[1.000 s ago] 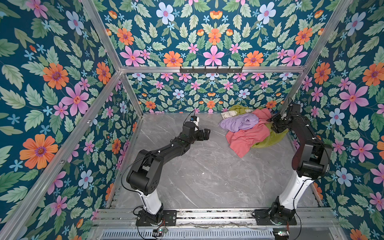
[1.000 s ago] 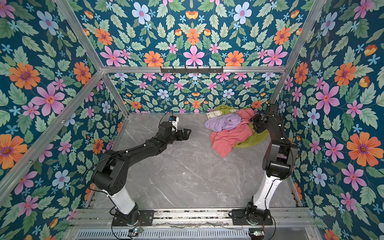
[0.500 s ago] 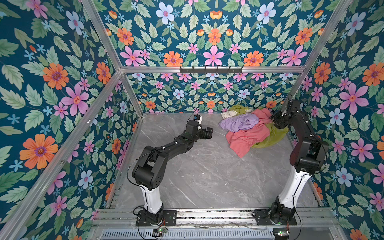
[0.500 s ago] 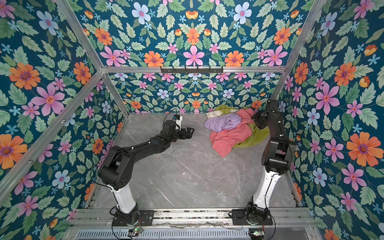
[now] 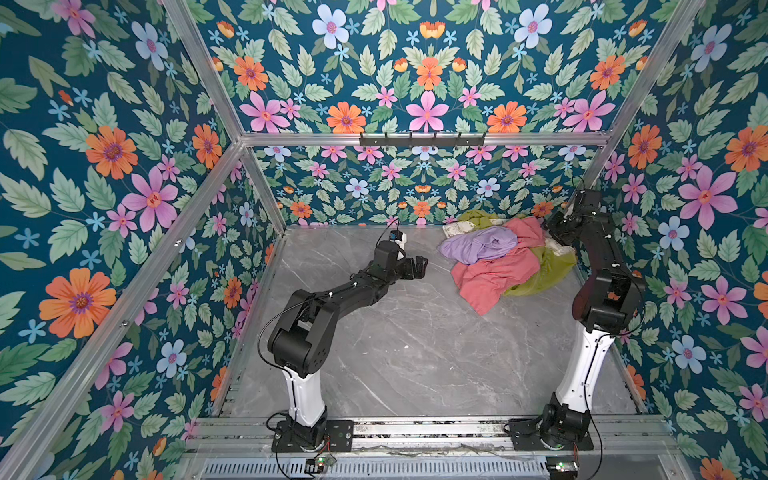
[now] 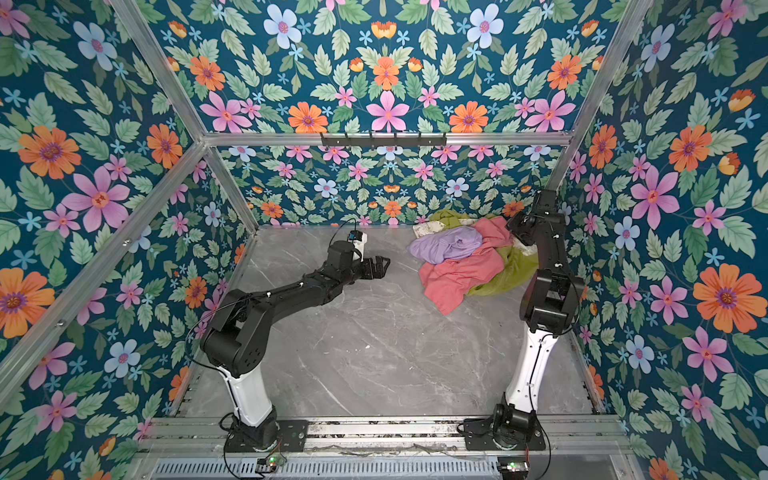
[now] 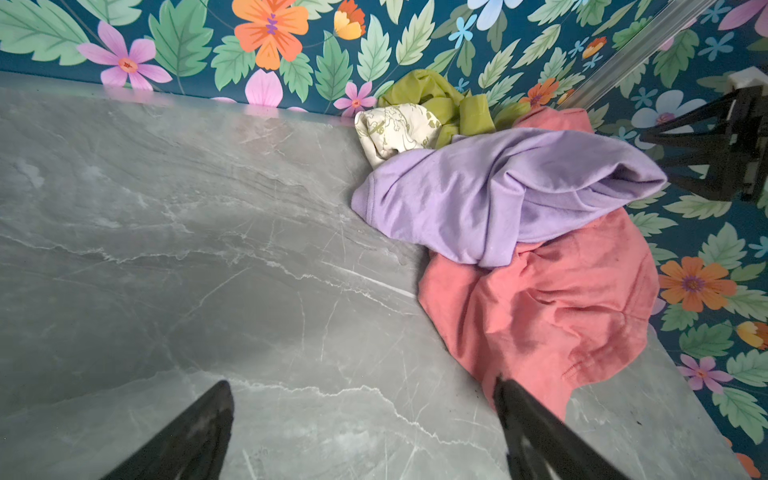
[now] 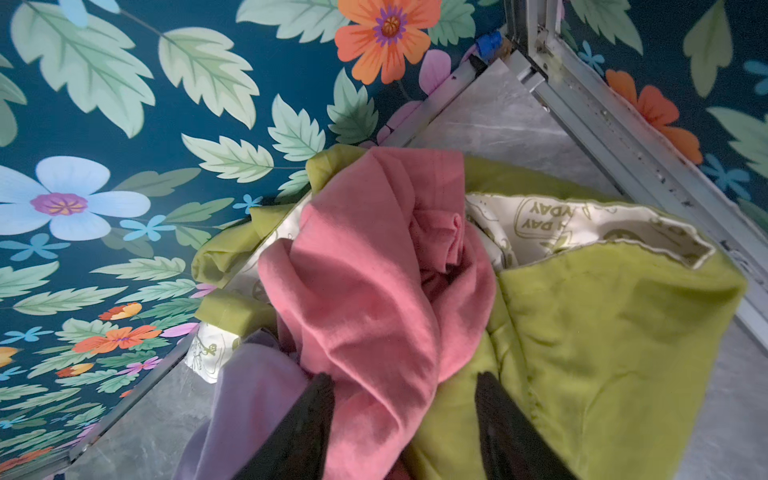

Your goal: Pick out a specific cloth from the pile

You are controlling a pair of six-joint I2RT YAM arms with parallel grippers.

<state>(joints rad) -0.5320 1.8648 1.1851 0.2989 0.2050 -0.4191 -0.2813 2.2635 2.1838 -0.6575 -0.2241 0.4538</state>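
Sprawling from the pile (image 5: pixel 544 270) at the table's (image 5: pixel 415 340) one o'clock, under a lilac cloth (image 5: pixel 478 245), the cloth (image 5: pixel 494 276) looks light and limp, best pinched at the raised fold the right gripper (image 8: pixel 405 376) straddles, clamp uncertain; left gripper (image 7: pixel 361 380) gapes empty.

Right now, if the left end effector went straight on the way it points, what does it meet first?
Probably the lilac cloth, at its near edge; only bare table lies before it. The left end effector is open, so one finger may brush the pink cloth first. Depth is unclear.
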